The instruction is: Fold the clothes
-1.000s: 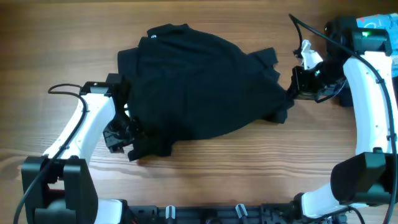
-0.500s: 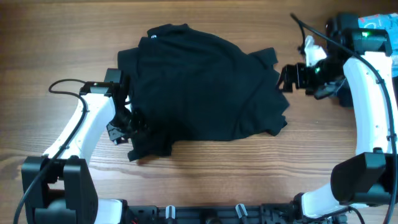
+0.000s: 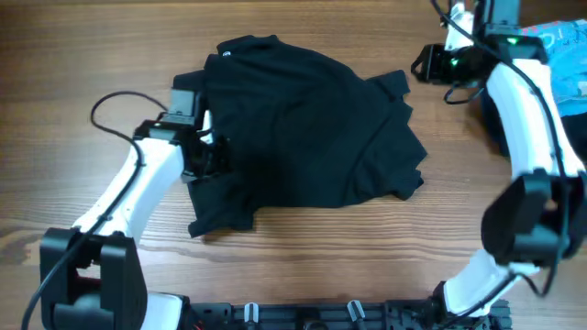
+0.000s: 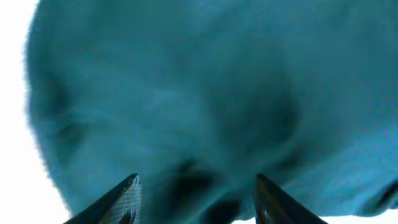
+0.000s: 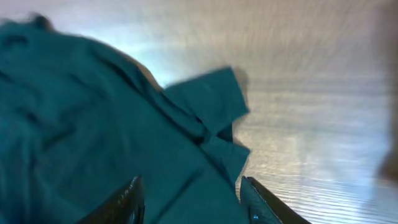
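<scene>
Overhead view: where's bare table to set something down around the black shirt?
The table is bare at the far-left corner, along the near strip below the black T-shirt, and between it and the right arm. Crowded at far right by the light-blue garment.

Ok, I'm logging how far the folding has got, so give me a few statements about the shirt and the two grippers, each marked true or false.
1. The black T-shirt lies rumpled on the wooden table, not in a neat fold. True.
2. The right gripper is clamped on a sleeve. False: its jaws stand apart with nothing between them, and it is clear of the shirt's right edge.
3. The left gripper is over the shirt's left edge. True.
4. The light-blue garment lies on top of the T-shirt. False: it sits at the table's far right corner, apart from the shirt.
5. A small white label shows near the shirt's top edge. True.
</scene>
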Robot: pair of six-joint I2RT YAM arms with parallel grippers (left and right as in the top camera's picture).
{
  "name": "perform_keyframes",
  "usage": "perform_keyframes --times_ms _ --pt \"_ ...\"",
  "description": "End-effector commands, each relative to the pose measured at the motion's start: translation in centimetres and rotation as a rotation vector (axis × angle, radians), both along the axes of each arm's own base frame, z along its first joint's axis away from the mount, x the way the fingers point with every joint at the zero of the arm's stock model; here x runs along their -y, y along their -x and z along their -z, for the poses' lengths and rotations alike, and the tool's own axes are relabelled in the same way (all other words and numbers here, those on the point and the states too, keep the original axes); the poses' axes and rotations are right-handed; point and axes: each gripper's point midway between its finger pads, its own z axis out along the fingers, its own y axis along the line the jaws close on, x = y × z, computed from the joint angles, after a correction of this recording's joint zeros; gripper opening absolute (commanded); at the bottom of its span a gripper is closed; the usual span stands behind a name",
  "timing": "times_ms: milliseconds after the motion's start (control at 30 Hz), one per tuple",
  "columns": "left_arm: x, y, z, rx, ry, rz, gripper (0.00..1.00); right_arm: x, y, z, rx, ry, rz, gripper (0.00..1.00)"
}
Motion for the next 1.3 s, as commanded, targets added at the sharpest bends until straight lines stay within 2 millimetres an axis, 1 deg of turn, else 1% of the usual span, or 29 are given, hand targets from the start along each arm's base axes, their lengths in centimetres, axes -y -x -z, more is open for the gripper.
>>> perform_keyframes --times_ms 0,100,200,233,467,600,700,767,867,1000,1067,1100,1167,1200,1267 --pt "2.2 -0.2 -0.5 0.047 0.011 0.091 0.58 -0.5 0.1 4.5 -0.117 -0.064 0.018 0.47" --pt "3.4 0.0 -0.5 0.061 0.002 0.131 0.59 -0.7 0.4 7.8 -0.195 -0.087 0.026 0.43" --pt "3.5 0.1 -0.4 0.068 -0.036 0.146 0.59 -0.9 0.3 9.9 -0.230 -0.101 0.021 0.43" --pt "3.6 0.1 -0.4 0.068 -0.035 0.149 0.59 -1.0 0.1 10.2 -0.228 -0.100 0.020 0.43" --pt "3.6 0.1 -0.4 0.069 -0.035 0.148 0.60 -0.9 -1.6 10.1 -0.156 -0.095 0.018 0.43" --pt "3.6 0.1 -0.4 0.069 -0.035 0.148 0.61 -0.4 -2.3 10.5 -0.143 -0.073 0.051 0.42" --pt "3.6 0.1 -0.4 0.069 -0.035 0.149 0.62 -0.6 -2.2 11.6 -0.163 -0.074 0.051 0.41" --pt "3.6 0.1 -0.4 0.069 -0.035 0.149 0.63 -0.7 -1.9 13.1 -0.198 -0.079 0.070 0.38" --pt "3.6 0.1 -0.4 0.068 -0.035 0.149 0.63 -1.0 -1.6 14.6 -0.231 -0.083 0.073 0.37" --pt "3.6 0.1 -0.4 0.069 -0.035 0.148 0.63 -1.2 -1.7 15.6 -0.243 -0.087 0.084 0.36" --pt "3.6 0.1 -0.4 0.068 -0.035 0.149 0.64 -1.2 -2.0 15.5 -0.227 -0.089 0.086 0.30" --pt "3.6 0.1 -0.4 0.068 -0.035 0.149 0.64 -1.2 -2.3 15.4 -0.219 -0.090 0.088 0.25" --pt "3.6 0.1 -0.4 0.068 -0.035 0.149 0.64 -1.1 -2.8 15.1 -0.201 -0.095 0.104 0.13" --pt "3.6 0.1 -0.4 0.068 -0.035 0.149 0.65 -1.1 -3.1 14.9 -0.193 -0.096 0.106 0.04" --pt "3.6 0.1 -0.4 0.068 -0.035 0.149 0.65 -0.6 -4.3 13.7 -0.156 -0.097 0.113 0.04"
